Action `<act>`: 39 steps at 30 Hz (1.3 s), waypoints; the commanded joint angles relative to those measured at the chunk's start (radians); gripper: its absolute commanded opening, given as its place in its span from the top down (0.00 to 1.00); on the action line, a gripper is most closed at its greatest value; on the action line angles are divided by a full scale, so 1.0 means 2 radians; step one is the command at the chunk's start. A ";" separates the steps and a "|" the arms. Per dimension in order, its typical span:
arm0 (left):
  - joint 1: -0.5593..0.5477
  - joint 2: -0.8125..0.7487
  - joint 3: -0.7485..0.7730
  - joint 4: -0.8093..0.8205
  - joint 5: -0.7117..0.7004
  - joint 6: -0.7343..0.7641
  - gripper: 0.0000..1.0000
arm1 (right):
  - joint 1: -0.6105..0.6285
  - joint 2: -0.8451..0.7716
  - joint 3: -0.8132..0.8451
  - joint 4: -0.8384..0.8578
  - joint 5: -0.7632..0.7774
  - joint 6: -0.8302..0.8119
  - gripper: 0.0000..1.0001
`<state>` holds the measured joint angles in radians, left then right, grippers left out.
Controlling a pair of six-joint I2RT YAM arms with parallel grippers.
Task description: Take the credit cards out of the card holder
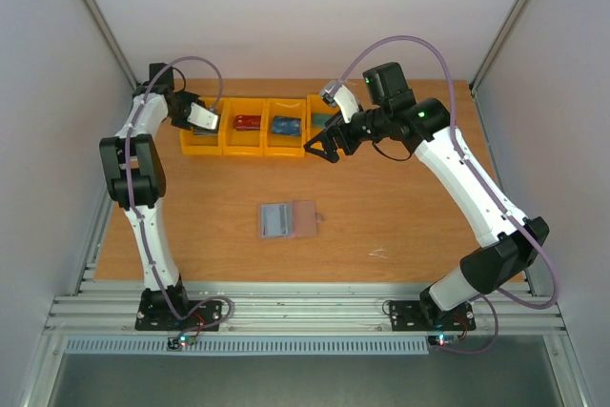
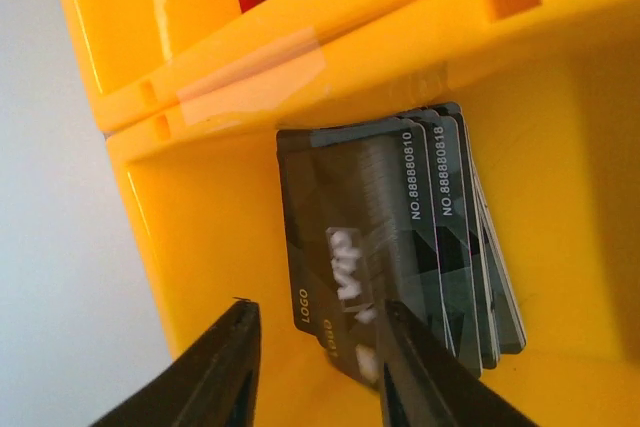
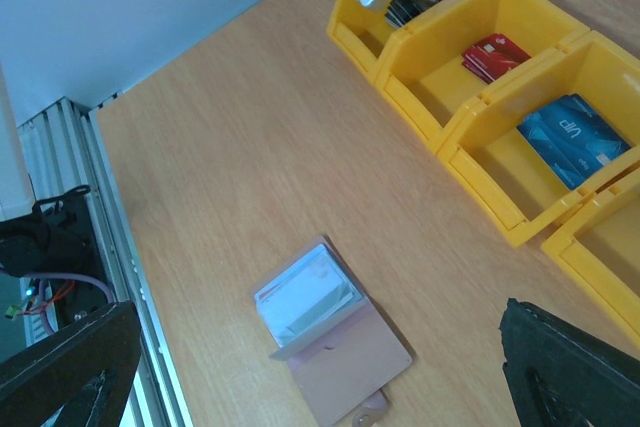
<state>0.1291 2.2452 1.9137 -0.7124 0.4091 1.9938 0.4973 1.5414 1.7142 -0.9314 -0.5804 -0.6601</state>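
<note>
The card holder lies open on the wooden table, blue-grey pocket side to the left and pinkish flap to the right. In the right wrist view the holder has clear plastic sleeves standing up a little. My left gripper reaches into the leftmost yellow bin. Its jaws stand apart, and a blurred black card lies loose against the stack of black cards. My right gripper hovers wide open near the bins with nothing in it; its fingers are well away from the holder.
A row of yellow bins stands at the back of the table. One holds red cards, another blue cards, and a fourth is partly hidden by my right arm. Grey walls close in both sides. A metal rail runs along the near edge.
</note>
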 commanded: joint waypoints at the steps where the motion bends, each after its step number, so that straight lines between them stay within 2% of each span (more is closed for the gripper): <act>1: 0.000 0.005 -0.006 0.007 0.000 0.004 0.63 | -0.005 0.003 0.008 -0.004 -0.013 -0.005 0.01; 10: 0.001 -0.027 -0.004 -0.024 0.028 -0.012 0.55 | -0.005 -0.004 0.000 0.002 -0.021 -0.005 0.02; 12: -0.002 -0.038 0.008 -0.024 0.043 -0.087 0.53 | -0.005 -0.005 0.002 0.002 -0.021 -0.005 0.02; 15: -0.003 -0.042 0.048 -0.100 0.062 -0.180 0.52 | -0.005 -0.011 -0.005 0.010 -0.023 -0.002 0.02; 18: -0.003 -0.052 0.050 -0.150 0.058 -0.234 0.49 | -0.008 -0.013 -0.010 0.016 -0.025 0.002 0.02; 22: -0.008 -0.066 0.056 -0.175 0.028 -0.369 0.44 | -0.016 -0.020 -0.017 0.027 -0.003 0.026 0.02; 25: -0.008 -0.079 0.055 -0.170 0.000 -0.503 0.42 | -0.028 -0.036 -0.040 0.053 0.033 0.061 0.02; 26: -0.008 -0.083 0.053 -0.163 -0.014 -0.568 0.42 | -0.034 -0.041 -0.051 0.063 0.041 0.073 0.02; 29: -0.011 -0.096 0.045 -0.156 -0.056 -0.700 0.42 | -0.049 -0.056 -0.072 0.078 0.045 0.099 0.02; 33: -0.026 -0.094 0.041 -0.166 -0.142 -0.770 0.43 | -0.051 -0.077 -0.092 0.085 0.044 0.102 0.01; 39: -0.050 -0.069 0.041 -0.172 -0.203 -0.784 0.54 | -0.051 -0.089 -0.118 0.105 0.026 0.099 0.02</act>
<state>0.0586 2.0811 1.9907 -1.0267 0.1200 0.5331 0.3958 1.3743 1.4818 -0.7677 -0.5049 -0.4759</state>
